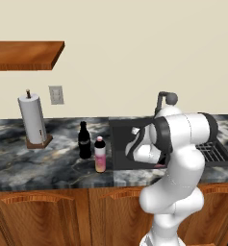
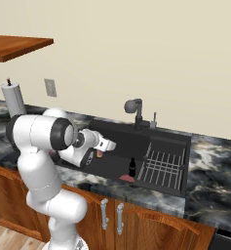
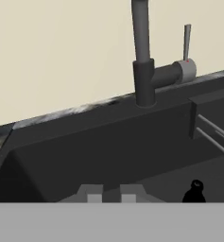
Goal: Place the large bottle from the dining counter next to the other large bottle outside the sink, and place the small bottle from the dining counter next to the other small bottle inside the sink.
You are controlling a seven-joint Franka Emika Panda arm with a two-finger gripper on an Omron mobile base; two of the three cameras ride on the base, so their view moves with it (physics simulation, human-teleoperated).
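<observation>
Matt black sink (image 2: 122, 146), glossy marbled stone counter (image 1: 43, 158), seemingly varnished wood cabinets (image 1: 48, 216).

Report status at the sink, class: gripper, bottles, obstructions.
Gripper partly open, over the black sink basin. Pink-filled large bottle stands beside the all-black large bottle on the counter. Small dark bottle in the basin. Nothing blocking.

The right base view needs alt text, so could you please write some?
A white robot arm reaches over a black rectangular sink, its gripper partly open. In the basin a small black bottle stands beside a ridged black drainer; a black faucet rises behind.
</observation>
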